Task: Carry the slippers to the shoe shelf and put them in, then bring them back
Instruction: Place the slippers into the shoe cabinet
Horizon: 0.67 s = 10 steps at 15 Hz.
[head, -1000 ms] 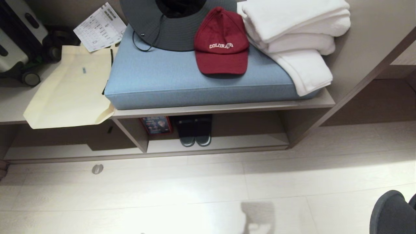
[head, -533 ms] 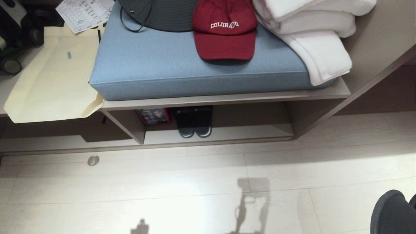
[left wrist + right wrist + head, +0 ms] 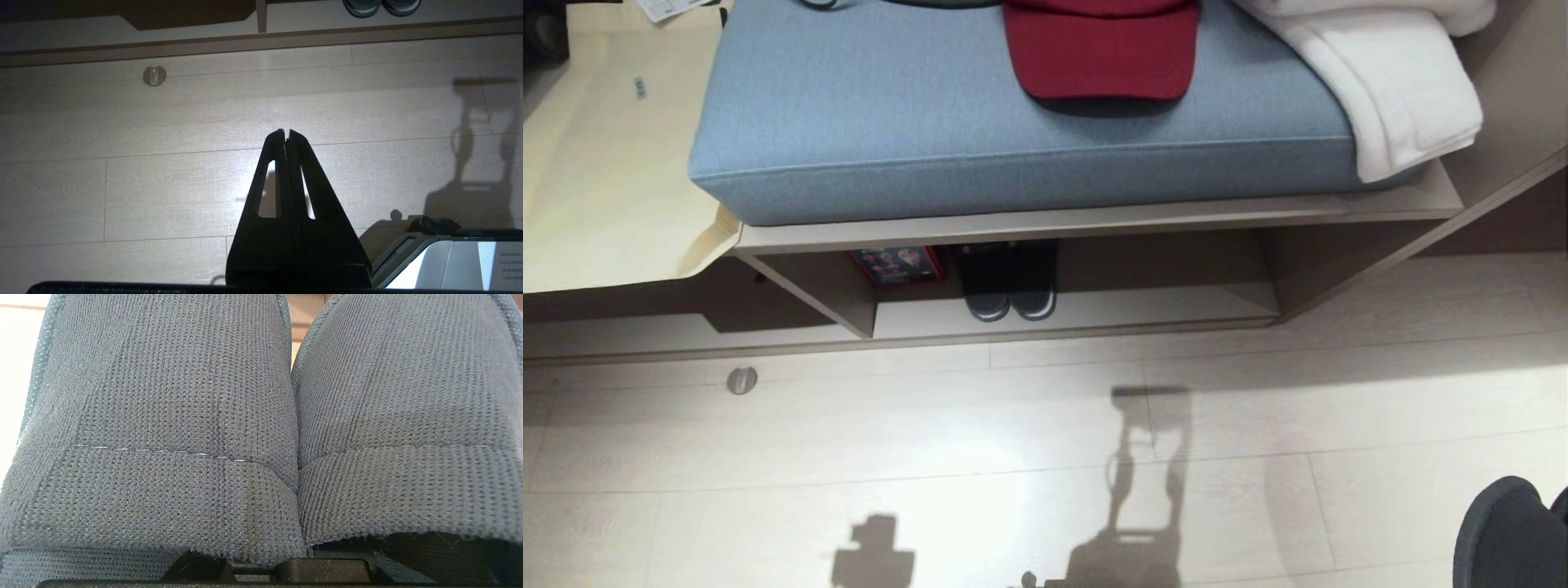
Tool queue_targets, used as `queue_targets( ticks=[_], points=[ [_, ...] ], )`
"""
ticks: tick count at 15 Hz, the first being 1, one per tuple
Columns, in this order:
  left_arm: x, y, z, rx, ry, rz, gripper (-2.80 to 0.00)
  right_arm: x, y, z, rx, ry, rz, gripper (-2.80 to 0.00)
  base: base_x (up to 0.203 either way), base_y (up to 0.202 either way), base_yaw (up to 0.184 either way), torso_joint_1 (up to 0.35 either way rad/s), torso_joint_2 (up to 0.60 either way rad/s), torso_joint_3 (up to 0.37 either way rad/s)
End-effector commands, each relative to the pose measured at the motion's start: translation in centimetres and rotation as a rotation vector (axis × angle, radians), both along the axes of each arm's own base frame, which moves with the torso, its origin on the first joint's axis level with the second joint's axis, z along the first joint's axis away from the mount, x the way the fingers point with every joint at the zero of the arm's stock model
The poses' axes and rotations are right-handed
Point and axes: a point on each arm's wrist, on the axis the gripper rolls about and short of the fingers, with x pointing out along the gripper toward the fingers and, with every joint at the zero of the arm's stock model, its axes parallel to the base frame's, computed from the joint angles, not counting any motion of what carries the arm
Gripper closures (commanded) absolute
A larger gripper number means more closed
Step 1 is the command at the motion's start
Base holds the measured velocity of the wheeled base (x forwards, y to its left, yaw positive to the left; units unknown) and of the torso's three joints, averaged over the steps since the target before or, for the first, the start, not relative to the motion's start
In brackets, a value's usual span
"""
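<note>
Right gripper [image 3: 261, 566]: closed tight; its fingertips are hidden under knit fabric; the slippers [image 3: 163, 416] are held by it, pressed right up against the wrist camera.
Slippers: two are counted, side by side and touching; in the head view only a dark rounded part is seen, at the 4 o'clock corner, above the floor [image 3: 931, 441] and well apart from the shelf.
Left gripper [image 3: 284, 134]: fingers are pressed together; nothing is held; it is pointed at bare floor.
Shoe shelf [image 3: 1143, 314]: seen at 12 o'clock of the head view's centre, under the counter; one upright divider [image 3: 825, 290] is set at its 9 o'clock end.
In the way: a second pair of slippers [image 3: 1010, 286], two counted, is parked inside the compartment with toes outward; one red box [image 3: 898, 264] is stood at 9 o'clock of that pair, just beside it.
On top: one blue cushion [image 3: 1013, 147] is laid over the shelf; one red cap [image 3: 1103, 49] is rested on it; white towelling [image 3: 1405, 90] is draped over its 3 o'clock end, the number of pieces not being tellable.
Beside: one cream bag [image 3: 605, 180] is spread at 9 o'clock of the cushion, overhanging the counter edge.
Floor: one round metal disc [image 3: 742, 380] is set at 7 o'clock of the divider.
</note>
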Motion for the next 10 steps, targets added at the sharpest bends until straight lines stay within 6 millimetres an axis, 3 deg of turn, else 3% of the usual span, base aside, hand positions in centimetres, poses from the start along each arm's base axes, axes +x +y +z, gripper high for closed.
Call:
queue_targets(
  ticks=[1, 10],
  points=[
    [0.01, 0.00, 0.00, -0.001, 0.001, 0.000, 0.00, 0.02, 0.00, -0.02, -0.001, 0.002, 0.000, 0.00, 0.000, 0.000, 0.000, 0.004, 0.00, -0.196],
    [0.00, 0.00, 0.00, -0.001, 0.000, 0.000, 0.00, 0.01, 0.01, 0.02, -0.006, 0.000, 0.003, 0.00, 0.000, 0.000, 0.000, 0.006, 0.00, -0.197]
  ],
)
